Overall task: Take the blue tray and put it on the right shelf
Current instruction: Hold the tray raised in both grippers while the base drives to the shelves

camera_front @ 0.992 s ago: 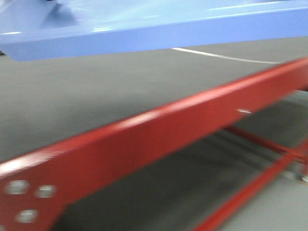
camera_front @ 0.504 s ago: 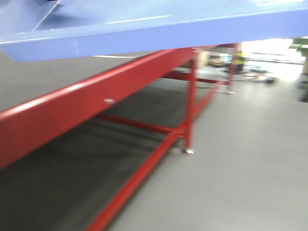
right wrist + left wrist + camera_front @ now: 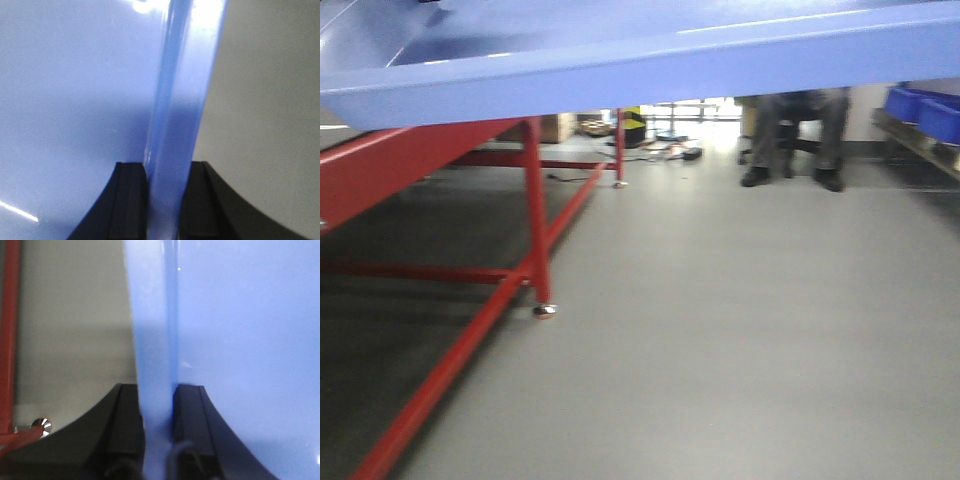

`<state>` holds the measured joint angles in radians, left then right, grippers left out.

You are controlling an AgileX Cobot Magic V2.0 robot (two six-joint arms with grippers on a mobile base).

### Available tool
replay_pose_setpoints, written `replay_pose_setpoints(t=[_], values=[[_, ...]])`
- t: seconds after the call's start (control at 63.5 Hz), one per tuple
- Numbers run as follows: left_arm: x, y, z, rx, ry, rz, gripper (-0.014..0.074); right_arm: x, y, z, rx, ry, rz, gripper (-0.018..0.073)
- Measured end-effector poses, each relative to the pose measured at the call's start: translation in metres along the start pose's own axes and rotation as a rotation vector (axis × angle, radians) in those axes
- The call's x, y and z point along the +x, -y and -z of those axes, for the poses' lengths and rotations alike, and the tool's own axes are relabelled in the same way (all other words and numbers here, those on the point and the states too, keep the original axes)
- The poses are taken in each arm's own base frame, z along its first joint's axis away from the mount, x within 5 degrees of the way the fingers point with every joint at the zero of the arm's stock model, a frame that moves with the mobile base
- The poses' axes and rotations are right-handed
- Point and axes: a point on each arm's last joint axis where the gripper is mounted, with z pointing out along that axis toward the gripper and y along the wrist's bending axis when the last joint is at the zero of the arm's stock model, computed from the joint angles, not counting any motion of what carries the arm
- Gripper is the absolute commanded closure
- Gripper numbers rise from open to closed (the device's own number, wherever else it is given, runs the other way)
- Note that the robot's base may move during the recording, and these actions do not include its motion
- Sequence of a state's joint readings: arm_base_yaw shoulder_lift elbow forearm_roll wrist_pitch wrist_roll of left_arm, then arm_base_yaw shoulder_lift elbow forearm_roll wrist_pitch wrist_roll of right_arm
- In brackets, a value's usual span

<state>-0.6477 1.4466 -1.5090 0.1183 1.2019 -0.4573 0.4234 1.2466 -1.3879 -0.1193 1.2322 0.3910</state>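
Blue tray (image 3: 650, 60) spanning the top of the front view, long axis left to right, aloft over grey floor (image 3: 720, 350), red table (image 3: 535, 220) to the left, dark-blue bins (image 3: 920, 110) far right, right shelf not clearly made out. From the left wrist, left gripper (image 3: 157, 405) pinched on the tray's left rim, floor beneath. From the right wrist, right gripper (image 3: 167, 175) clamped on the opposite rim, tray between both arms.
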Motion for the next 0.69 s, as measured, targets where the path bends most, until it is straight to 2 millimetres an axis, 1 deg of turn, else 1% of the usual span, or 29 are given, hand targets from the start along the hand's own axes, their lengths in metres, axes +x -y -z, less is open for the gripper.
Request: replay_pose_setpoints(t=[0.693], values=[[0.0005, -0.0002, 0.0, -0.002, -0.005, 0.0, 0.0645, 0.0002, 0.0001, 0.0, 0.001, -0.002, 0.0, 0.0503]])
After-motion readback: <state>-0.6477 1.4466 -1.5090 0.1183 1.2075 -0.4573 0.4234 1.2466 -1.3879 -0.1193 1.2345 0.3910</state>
